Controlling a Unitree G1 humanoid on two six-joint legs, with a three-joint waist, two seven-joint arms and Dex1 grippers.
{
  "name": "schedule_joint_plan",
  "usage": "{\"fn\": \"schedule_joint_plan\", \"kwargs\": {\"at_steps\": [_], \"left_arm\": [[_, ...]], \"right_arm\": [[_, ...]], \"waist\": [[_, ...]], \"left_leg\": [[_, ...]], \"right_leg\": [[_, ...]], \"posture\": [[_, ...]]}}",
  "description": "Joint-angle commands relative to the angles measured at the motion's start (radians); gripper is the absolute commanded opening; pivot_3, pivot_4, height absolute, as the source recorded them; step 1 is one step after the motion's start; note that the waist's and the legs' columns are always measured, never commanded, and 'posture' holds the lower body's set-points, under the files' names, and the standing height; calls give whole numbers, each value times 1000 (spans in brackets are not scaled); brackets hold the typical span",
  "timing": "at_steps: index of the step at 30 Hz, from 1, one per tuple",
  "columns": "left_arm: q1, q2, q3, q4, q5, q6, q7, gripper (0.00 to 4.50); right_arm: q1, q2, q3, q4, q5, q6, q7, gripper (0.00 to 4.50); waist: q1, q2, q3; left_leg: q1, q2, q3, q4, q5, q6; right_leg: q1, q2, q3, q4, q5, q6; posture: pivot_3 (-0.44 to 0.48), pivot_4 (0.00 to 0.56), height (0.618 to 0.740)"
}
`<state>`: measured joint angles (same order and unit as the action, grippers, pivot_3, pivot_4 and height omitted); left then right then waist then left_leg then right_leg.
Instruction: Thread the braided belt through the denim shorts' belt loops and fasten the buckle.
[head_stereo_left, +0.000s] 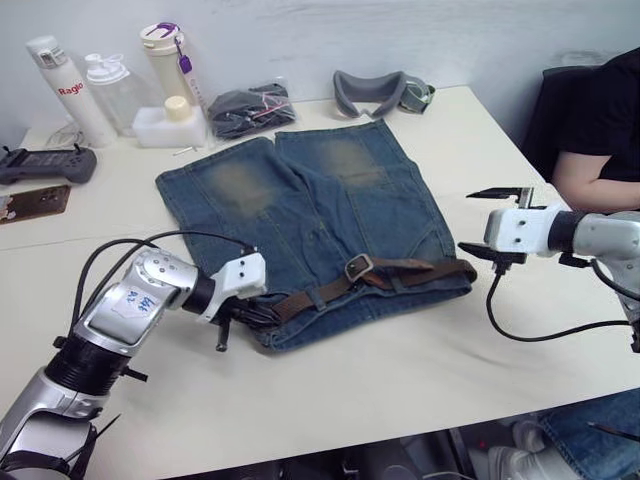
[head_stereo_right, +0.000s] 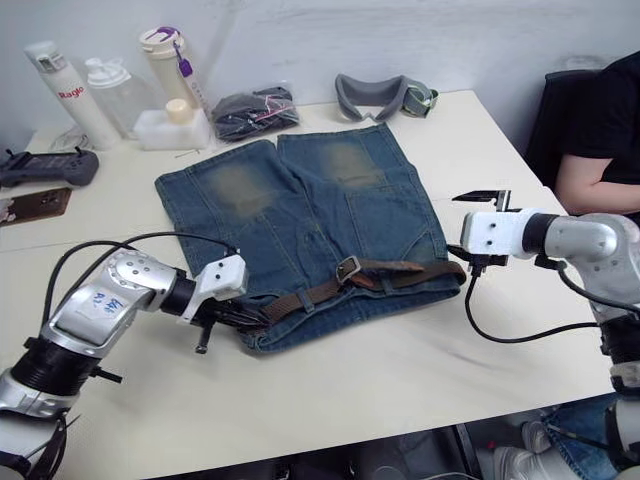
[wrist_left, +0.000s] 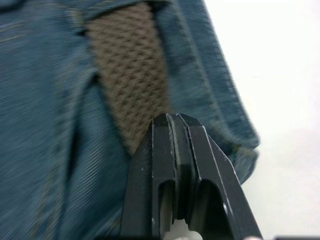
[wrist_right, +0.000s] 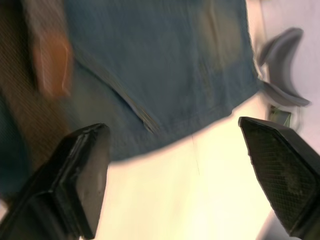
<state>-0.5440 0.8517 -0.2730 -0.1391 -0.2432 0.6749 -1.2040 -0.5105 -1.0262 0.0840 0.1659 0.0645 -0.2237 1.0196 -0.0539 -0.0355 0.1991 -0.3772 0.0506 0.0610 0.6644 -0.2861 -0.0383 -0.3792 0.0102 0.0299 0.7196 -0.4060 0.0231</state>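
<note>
My left gripper (head_stereo_left: 236, 312) is clenched at the braided belt (head_stereo_left: 400, 272), which runs away from its fingers along the denim shorts (head_stereo_left: 300, 210) waist. My right gripper (head_stereo_left: 492, 222) is released, beside the belt's far end.

The shorts (head_stereo_left: 310, 225) lie flat mid-surface (head_stereo_left: 400, 370), legs pointing away, waistband nearest the robot. The belt (head_stereo_left: 400, 272) runs along the waistband, its buckle (head_stereo_left: 358, 267) near the middle. The left hand (head_stereo_left: 240, 318) sits at the waistband's left end, the right hand (head_stereo_left: 495, 225) just off its right end. Behind the shorts stand bottles (head_stereo_left: 120, 90), a bag (head_stereo_left: 250, 108) and a headband (head_stereo_left: 372, 95). A person (head_stereo_left: 600, 130) sits to the right.
</note>
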Motion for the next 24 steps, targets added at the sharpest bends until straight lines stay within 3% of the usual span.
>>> {"fn": "schedule_joint_plan", "kwargs": {"at_steps": [1,8,13,20,24], "left_arm": [[-54,13,55,-11,-28,43,4,0],[-137,-11,82,-21,-74,156,31,0],[-143,-10,82,-56,-94,204,47,0],[-135,-8,73,-77,-106,231,59,0],[-141,-23,66,-71,-111,236,68,0]], "right_arm": [[114,-3,-39,-211,92,194,26,4450],[221,99,-51,-238,-10,241,-132,4450],[255,111,-48,-222,-67,220,-186,4450],[324,94,-130,-310,32,270,-138,4450],[319,89,-125,-276,-29,242,-160,4450]], "waist": [[4,0,0],[8,0,0],[10,0,0],[22,0,0],[22,0,0]], "left_leg": [[-2,0,0,0,0,0],[-28,-1,1,11,-5,8],[-29,-1,1,16,-7,10],[-28,-2,1,19,-7,10],[-27,-2,1,19,-7,10]], "right_leg": [[-1,0,0,-2,0,0],[-19,-4,0,-8,3,7],[-18,-4,-1,-7,3,7],[-17,-4,0,-4,5,10],[-17,-4,0,-4,6,10]], "posture": [[0,150,681],[0,150,681],[0,150,681],[0,150,681],[0,150,681]]}}
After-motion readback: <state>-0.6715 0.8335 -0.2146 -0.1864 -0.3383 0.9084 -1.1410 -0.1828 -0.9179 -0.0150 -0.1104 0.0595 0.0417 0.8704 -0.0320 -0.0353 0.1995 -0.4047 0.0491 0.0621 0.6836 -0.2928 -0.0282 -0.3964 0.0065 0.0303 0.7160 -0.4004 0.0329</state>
